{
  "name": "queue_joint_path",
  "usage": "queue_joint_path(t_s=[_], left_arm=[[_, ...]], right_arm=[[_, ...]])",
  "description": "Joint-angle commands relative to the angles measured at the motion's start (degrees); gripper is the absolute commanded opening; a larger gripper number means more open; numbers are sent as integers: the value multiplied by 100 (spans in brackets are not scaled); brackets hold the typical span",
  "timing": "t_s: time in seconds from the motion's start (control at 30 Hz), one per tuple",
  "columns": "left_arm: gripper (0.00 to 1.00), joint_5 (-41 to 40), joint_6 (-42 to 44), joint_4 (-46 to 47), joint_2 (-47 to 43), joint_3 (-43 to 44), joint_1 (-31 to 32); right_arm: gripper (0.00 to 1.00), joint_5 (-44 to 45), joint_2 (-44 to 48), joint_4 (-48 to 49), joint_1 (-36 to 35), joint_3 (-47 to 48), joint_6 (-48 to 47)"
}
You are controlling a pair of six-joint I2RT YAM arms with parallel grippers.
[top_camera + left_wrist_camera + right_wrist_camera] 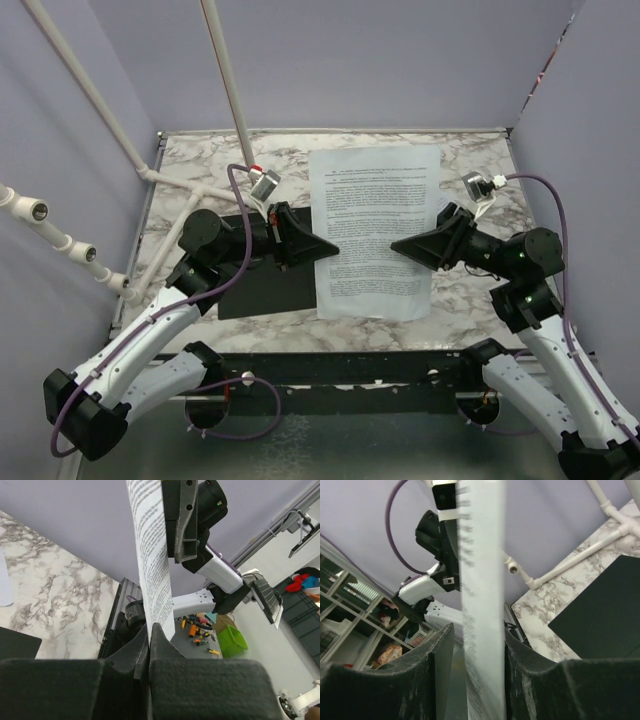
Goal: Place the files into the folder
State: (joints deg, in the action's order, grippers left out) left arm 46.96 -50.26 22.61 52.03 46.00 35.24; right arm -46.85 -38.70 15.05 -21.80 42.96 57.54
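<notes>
Files (372, 200) pinched in left gripper (331, 247); right gripper (398, 247) astride opposite edge

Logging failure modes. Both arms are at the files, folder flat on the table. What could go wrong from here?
1. Only the left end effector pinches the files; the right end effector has its jaws apart around the opposite edge, so the sheets may sag or swing.
2. The folder lies partly under the left arm; carrying the files over could snag or shove it.
</notes>
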Motion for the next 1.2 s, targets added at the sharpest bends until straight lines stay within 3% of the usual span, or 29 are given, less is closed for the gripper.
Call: queue_joint_path(t_s=[0.0,0.2,0.6,0.7,0.77,0.9,0.97,1.17], left_arm=[[0,-267,499,-708,-149,200,-23],[0,-359,596,-863,-117,216,-35],[0,-414,717,-1056,-114,223,-43],[0,-417,639,-919,-90,143,-39],[0,-451,613,-876,-75,97,-44],[0,-697,605,-933,-61,62,-49],[9,-953,668,-1129,-25,82,-53],[55,-2298,1159,-2229,-36,268,-50]], right_arm=[[42,-108,88,-757,-41,198,-547],[40,62,198,-1215,-41,224,-820],[25,401,293,-2122,-37,413,-1397],[15,340,248,-1965,-35,351,-1303],[2,334,196,-1953,-37,340,-1306],[0,428,110,-1980,-38,318,-1339],[0,630,72,-2060,-40,337,-1362],[0,1326,-384,-2785,-35,734,-1847]])
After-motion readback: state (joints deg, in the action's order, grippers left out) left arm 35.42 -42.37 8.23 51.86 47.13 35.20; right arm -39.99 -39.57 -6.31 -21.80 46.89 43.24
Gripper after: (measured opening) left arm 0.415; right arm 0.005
